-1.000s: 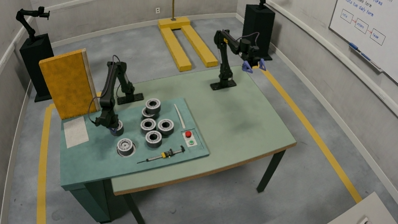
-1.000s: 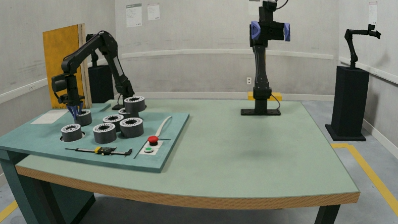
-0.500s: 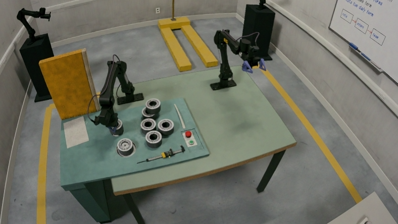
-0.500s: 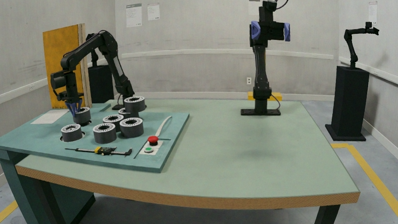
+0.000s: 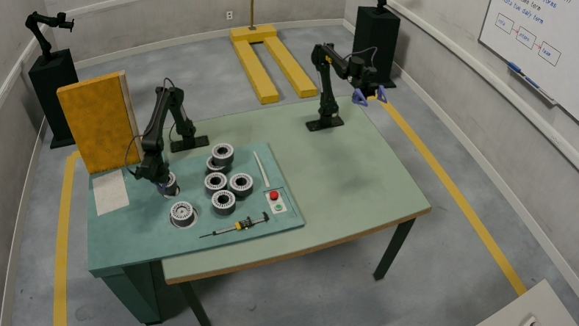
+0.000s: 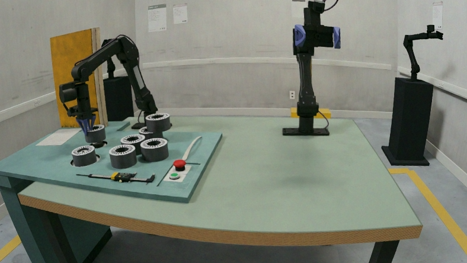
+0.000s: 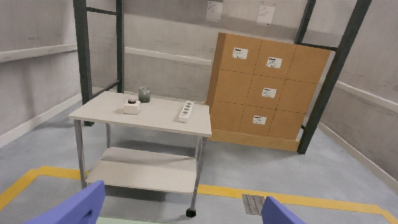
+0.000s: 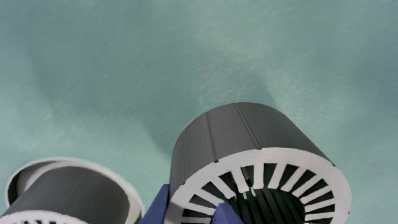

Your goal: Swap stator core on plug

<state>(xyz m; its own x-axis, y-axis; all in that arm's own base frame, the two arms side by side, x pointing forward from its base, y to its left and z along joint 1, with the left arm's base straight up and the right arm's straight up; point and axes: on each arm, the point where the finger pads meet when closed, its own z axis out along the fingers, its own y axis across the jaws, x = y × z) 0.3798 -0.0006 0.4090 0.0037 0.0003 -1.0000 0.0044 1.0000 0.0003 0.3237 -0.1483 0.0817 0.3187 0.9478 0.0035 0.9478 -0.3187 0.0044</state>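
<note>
Step in hand: unloading the plug. Right jaws (image 5: pixel 162 186) (image 6: pixel 86 125) pinch the wall of the neighbour core (image 5: pixel 172 186) (image 6: pixel 98 134) (image 8: pixel 240 127), one finger in the bore, one outside. Exterior view shows it raised over its plug (image 6: pixel 98 144), roughly upright; whether its lower rim is wholly past the plug top, I cannot tell.

Top view, clock centred on the sunk core (image 5: pixel 181 214) (image 6: pixel 83 156) (image 8: pixel 75 195): held core at 11 o'clock; loose cores (image 5: pixel 223 202) (image 6: pixel 122 156) from 1 to 3, one of them stacked on another. Sunk core sits down in its ringed recess.

Left jaws (image 5: pixel 369 97) (image 6: pixel 316 37) spread wide with nothing between them, well away from the slab (image 5: pixel 142 234) (image 6: pixel 48 166) (image 8: pixel 100 65), out toward 2.

Next, I judge: lift straight until the bore clears the plug, carry sideways, stand the core flat on the slab. Room looks better toward 8 than among the loose cores; the paper (image 5: pixel 109 192) (image 6: pixel 58 137) near 10 is best avoided. Moving sideways too soon could catch the plug; the one-sided pinch may let the core tip.

Still owed: set-down, then a loose core over the bared plug. Top one of the stack seems an easy pick.

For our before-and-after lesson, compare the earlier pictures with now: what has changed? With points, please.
The right arm's fingers (image 5: pixel 161 186) (image 6: pixel 86 127) have lifted the dark grey, white-faced ring-shaped stator core (image 5: pixel 170 186) (image 6: pixel 95 134) (image 8: pixel 250 127) upward, showing more of its plug seat beneath. It was already gripped; nothing was released. The left arm (image 5: pixel 327 87) (image 6: pixel 306 78) and other cores stayed put.
</note>
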